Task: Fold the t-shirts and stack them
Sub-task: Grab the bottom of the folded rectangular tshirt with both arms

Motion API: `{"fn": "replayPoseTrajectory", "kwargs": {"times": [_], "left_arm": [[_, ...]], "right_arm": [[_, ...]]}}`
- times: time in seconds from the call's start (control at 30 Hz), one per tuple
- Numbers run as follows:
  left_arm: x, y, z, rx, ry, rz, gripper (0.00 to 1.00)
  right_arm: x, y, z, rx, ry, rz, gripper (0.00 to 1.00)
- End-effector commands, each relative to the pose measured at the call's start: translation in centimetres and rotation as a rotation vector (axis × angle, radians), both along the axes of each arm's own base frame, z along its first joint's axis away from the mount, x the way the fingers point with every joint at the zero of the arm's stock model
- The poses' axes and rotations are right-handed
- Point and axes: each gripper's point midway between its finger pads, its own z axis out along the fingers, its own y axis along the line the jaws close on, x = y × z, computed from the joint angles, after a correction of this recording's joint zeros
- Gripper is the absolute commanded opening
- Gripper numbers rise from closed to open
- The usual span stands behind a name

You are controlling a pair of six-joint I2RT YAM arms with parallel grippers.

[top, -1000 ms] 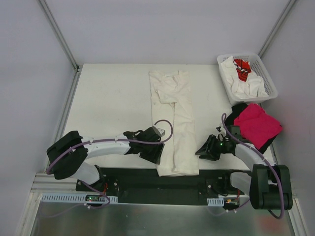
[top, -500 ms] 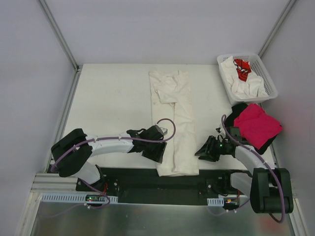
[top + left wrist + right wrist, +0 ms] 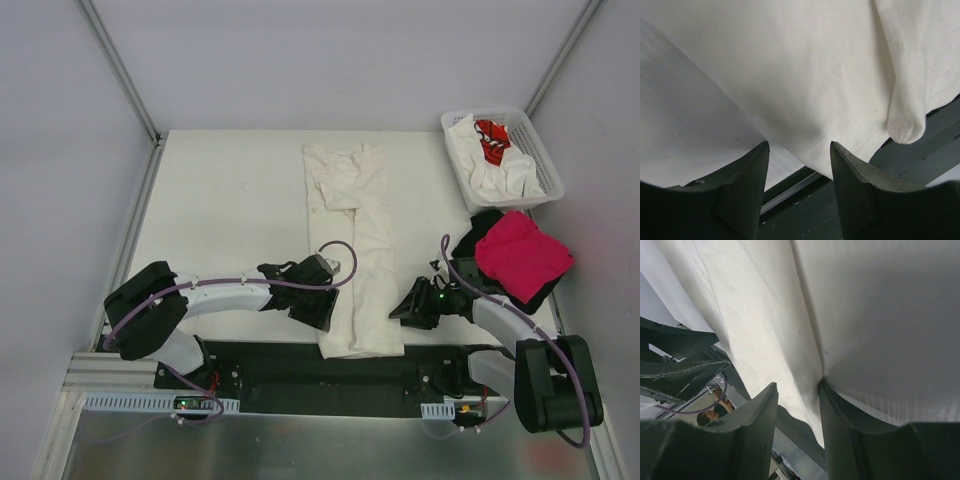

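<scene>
A cream-white t-shirt (image 3: pixel 357 230), folded into a long narrow strip, lies down the middle of the table, its near end hanging over the front edge. My left gripper (image 3: pixel 323 312) is at the strip's left edge near that end. Its jaws are open, and the hem (image 3: pixel 805 125) lies just ahead of the fingertips (image 3: pixel 762 150). My right gripper (image 3: pixel 403 311) is at the strip's right edge, also open. One fingertip (image 3: pixel 823 387) presses into the cloth's edge (image 3: pixel 765 325). A magenta-pink t-shirt (image 3: pixel 522 255) lies folded on a black one (image 3: pixel 488 222) at the right.
A white lattice basket (image 3: pixel 545 160) at the back right holds crumpled white shirts and one with red print (image 3: pixel 492 138). The white table (image 3: pixel 230 200) ends at a black base rail (image 3: pixel 300 365) along the near edge. Grey walls close in on both sides.
My right gripper has crept left, closer to the strip's right edge. My left arm shifted slightly and then held still. The shirt has not moved.
</scene>
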Motion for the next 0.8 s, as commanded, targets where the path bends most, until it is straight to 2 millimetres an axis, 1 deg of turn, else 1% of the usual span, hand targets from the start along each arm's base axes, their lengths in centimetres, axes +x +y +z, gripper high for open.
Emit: {"fn": "replayPoseTrajectory", "kwargs": {"times": [0.0,0.13,0.37,0.5,0.53,0.57,0.6,0.67,0.77], "left_arm": [[0.33,-0.33,0.07,0.004,-0.013,0.023,0.51],[0.34,-0.44,0.11,0.000,-0.016,0.020,0.51],[0.41,-0.47,0.03,-0.003,-0.020,0.023,0.51],[0.63,-0.65,0.11,-0.007,-0.024,0.029,0.51],[0.69,-0.66,0.12,-0.007,-0.027,0.030,0.49],[0.73,-0.72,0.14,-0.010,-0.028,0.030,0.35],[0.71,-0.82,0.19,-0.011,-0.029,0.027,0.28],[0.70,-0.83,0.12,-0.010,-0.026,0.022,0.24],[0.58,-1.03,-0.19,-0.004,-0.012,0.016,0.22]], "right_arm": [[0.72,0.44,0.05,0.002,-0.016,-0.007,0.42],[0.97,0.51,0.22,-0.004,-0.027,-0.011,0.41],[0.83,0.48,0.12,-0.008,-0.024,-0.011,0.41],[0.99,0.55,0.31,-0.005,-0.026,-0.009,0.39],[1.11,0.57,0.41,-0.004,-0.031,-0.009,0.36],[1.03,0.53,0.41,-0.007,-0.029,-0.008,0.35],[1.13,0.50,0.50,-0.008,-0.033,-0.009,0.33],[1.13,0.45,0.51,-0.012,-0.031,-0.009,0.33],[1.22,0.49,0.61,-0.010,-0.034,-0.009,0.32]]}}
